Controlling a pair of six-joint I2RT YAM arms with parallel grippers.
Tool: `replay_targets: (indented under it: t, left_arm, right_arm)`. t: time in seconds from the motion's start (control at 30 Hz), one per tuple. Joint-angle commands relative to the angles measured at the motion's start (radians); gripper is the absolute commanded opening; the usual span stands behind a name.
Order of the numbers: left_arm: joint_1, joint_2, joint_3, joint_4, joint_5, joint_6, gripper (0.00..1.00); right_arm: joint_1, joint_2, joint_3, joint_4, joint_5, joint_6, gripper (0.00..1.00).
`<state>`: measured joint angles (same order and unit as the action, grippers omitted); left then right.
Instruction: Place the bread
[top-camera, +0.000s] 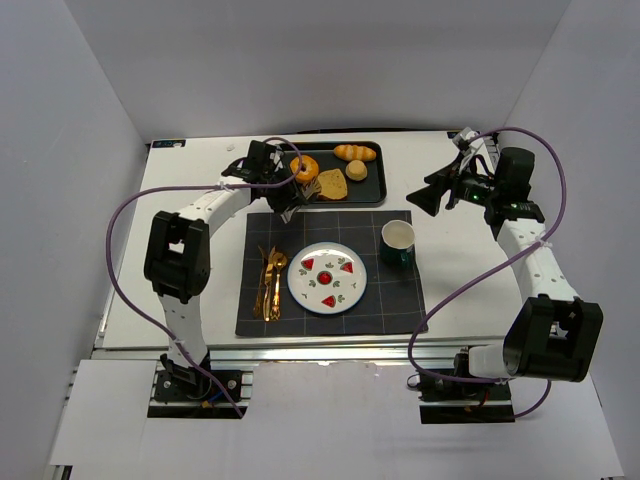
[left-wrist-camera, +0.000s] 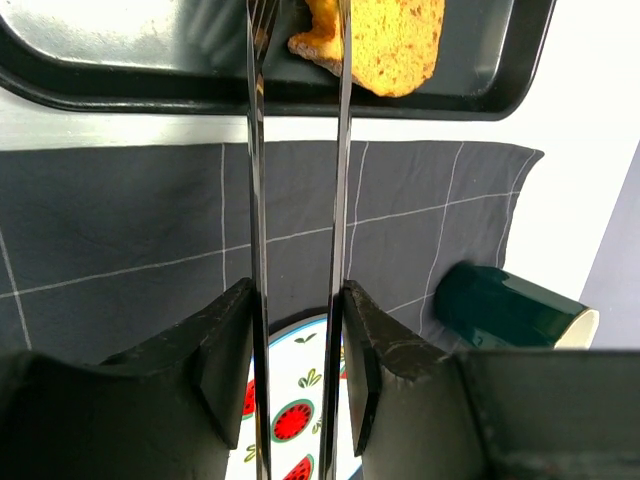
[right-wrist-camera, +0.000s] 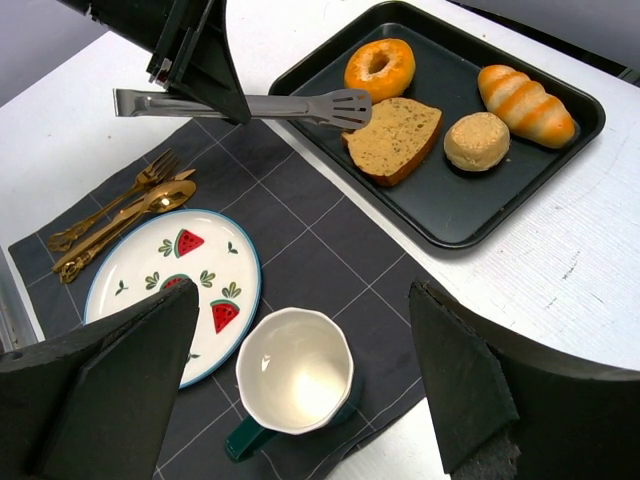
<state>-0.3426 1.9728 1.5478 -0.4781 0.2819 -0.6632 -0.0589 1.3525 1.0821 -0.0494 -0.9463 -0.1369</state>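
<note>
L gripper (left-wrist-camera: 298, 340) jaws were clamped on tongs (right-wrist-camera: 250, 104), tips at left edge of bread (right-wrist-camera: 393, 139) in far tray (right-wrist-camera: 470, 215), R gripper (right-wrist-camera: 300, 390) jaws apart, idle; prob best: straddle crust, squeeze gently, lift level to plate (right-wrist-camera: 130, 290).
</note>
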Motion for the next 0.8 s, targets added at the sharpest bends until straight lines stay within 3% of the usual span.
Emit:
replay_targets:
  t: [0.0,0.2,0.6,0.77]
  left_arm:
    - [-0.009,-0.004,0.037,0.019,0.029,-0.001,0.48]
    - [-0.009,-0.005,0.016,0.037,0.038,-0.009,0.43]
    - [-0.009,-0.078,-0.005,0.063,0.056,-0.041,0.01]
    - [-0.009,-0.138,-0.009,0.049,0.06,-0.05,0.0]
  right_arm:
    - [-0.007,-0.03,-0.008,0.036,-0.026,0.01,0.89]
    - [-0.007,-0.03,-0.011,0.039,-0.033,0.016,0.89]
    - [-0.009,-0.043,-0.021,0.036,-0.05,0.019,0.89]
    - [-0.009,-0.047,-0.019,0.035,-0.057,0.02,0.89]
